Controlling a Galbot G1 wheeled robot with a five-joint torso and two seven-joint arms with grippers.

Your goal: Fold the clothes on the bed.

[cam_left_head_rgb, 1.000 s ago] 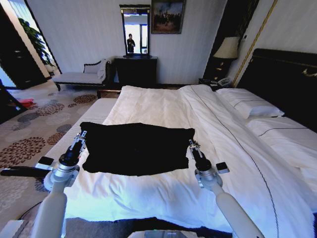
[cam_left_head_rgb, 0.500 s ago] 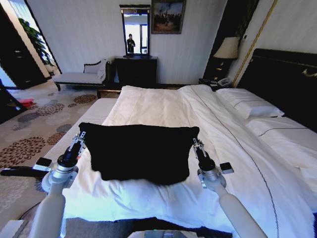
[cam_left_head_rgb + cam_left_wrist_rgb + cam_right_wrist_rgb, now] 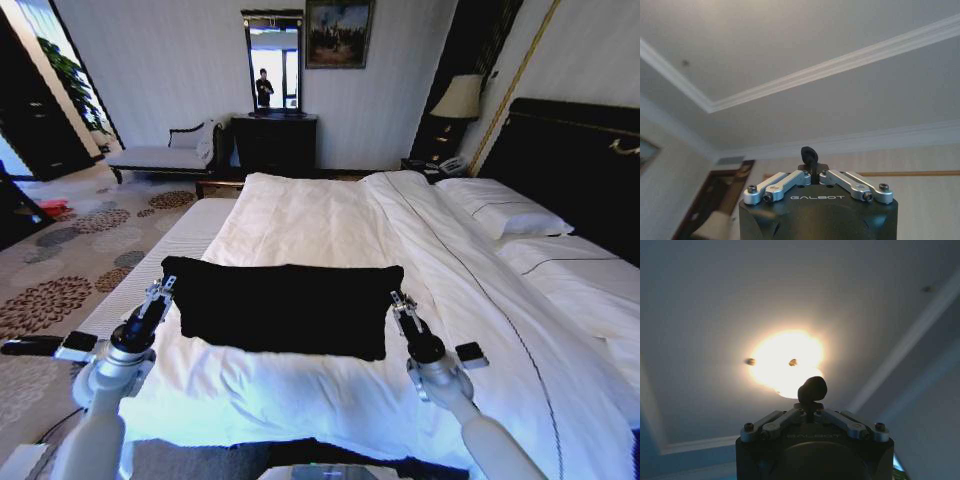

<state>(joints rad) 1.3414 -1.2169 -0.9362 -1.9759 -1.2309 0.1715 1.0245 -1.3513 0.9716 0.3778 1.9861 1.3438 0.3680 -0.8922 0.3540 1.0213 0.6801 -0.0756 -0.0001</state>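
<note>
Black T-shirt (image 3: 285, 308) stretched flat as a wide band above white duvet (image 3: 300, 225) of bed (image 3: 560, 150), near its foot. Left tool (image 3: 164, 285) pinching left corner, fingers (image 3: 809, 156) pressed together on fabric. Right tool (image 3: 400, 300) pinching right corner likewise. Both wrists tipped up toward ceiling.

Black T-shirt (image 3: 285, 308) held stretched above white bed (image 3: 330, 225).
</note>
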